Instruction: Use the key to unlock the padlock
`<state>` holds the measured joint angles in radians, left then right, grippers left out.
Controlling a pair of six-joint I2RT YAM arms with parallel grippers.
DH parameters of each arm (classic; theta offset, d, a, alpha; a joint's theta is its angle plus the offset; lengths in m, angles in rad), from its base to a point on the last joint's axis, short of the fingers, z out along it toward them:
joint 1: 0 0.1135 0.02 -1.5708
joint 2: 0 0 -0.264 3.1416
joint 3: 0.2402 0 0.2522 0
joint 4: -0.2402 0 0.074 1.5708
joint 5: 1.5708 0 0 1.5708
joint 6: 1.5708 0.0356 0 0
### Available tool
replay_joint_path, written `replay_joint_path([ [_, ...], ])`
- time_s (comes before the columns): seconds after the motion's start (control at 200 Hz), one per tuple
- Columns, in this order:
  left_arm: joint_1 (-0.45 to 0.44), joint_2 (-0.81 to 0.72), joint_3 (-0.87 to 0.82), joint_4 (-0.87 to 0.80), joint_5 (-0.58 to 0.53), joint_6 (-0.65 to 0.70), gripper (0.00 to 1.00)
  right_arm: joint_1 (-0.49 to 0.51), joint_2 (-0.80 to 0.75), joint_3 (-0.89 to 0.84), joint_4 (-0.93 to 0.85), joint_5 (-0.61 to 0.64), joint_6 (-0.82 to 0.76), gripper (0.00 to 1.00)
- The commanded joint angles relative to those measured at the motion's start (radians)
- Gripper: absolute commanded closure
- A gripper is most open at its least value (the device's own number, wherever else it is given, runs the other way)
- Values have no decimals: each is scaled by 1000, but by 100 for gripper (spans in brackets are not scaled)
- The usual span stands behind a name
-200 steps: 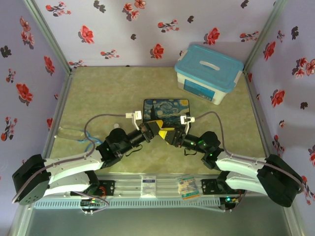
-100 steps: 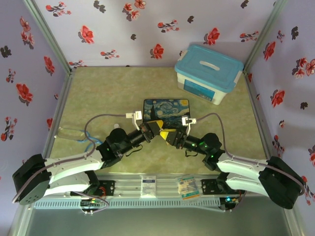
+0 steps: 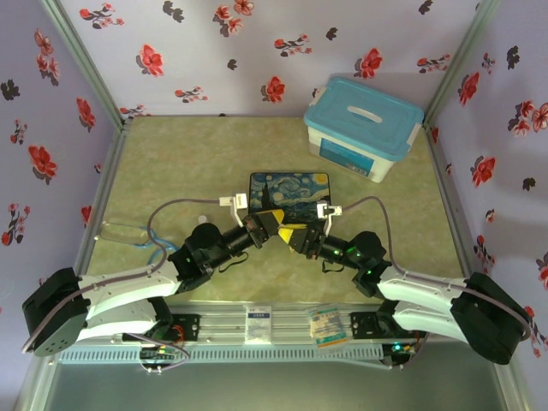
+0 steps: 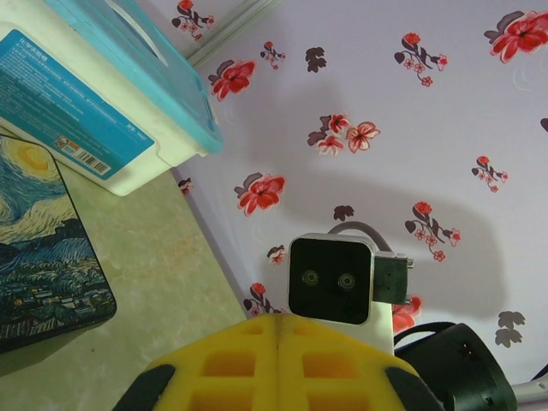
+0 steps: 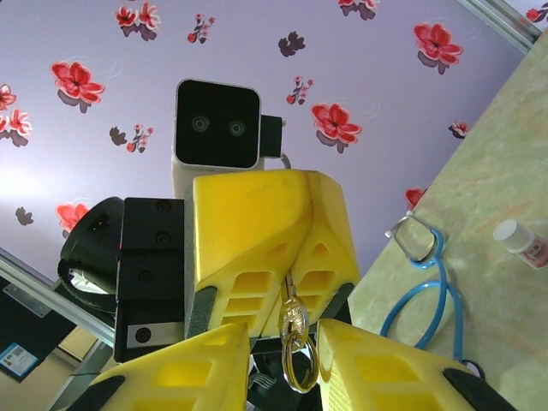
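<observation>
Right gripper point(image 5: 287, 342) edged in, jaws narrower around key ring, grip unclear. Left gripper point(image 5: 289, 257) pinched shut, probably on key point(image 5: 291, 282). Turn looks close.

Had open room over far-left worktop point(image 3: 188, 154); blocked far right by tub point(image 3: 364, 127), midway by box point(image 3: 289, 181), around by walls point(image 3: 214, 51).

Robot test booth, floral-papered walls point(image 3: 214, 51), aluminium frame point(image 3: 81, 60)

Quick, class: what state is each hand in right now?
Left hand: closed, pinching the key by its top.
Right hand: fingers apart on either side of the hanging key ring; whether it grips cannot be told.
</observation>
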<state>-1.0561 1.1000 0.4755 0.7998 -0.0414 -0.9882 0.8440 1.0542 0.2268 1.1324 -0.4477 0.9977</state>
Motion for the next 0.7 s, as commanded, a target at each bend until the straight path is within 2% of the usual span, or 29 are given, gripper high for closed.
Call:
replay_joint_path([
  [0.0,2,4,6,33,1,-6,100,2,3,31,26,17,-29,74],
  [0.23,1,6,3,39,0,-10,100,1,12,23,53,18,-24,79],
  [0.35,1,11,0,43,2,-13,100,1,13,26,58,14,-25,89],
  [0.425,2,14,-4,47,1,-15,100,1,15,28,56,9,-25,91],
  [0.47,1,14,-6,48,2,-16,100,1,16,27,56,6,-25,97],
  [0.595,1,9,-18,52,-8,-23,100,1,12,13,50,13,-28,100],
  [0.635,1,5,-23,52,-16,-25,94,1,6,8,42,16,-30,100],
  [0.66,1,2,-27,50,-23,-27,87,1,1,6,32,19,-33,100],
  [0.695,2,-3,-32,46,-34,-30,68,2,-10,1,15,25,-34,100],
])
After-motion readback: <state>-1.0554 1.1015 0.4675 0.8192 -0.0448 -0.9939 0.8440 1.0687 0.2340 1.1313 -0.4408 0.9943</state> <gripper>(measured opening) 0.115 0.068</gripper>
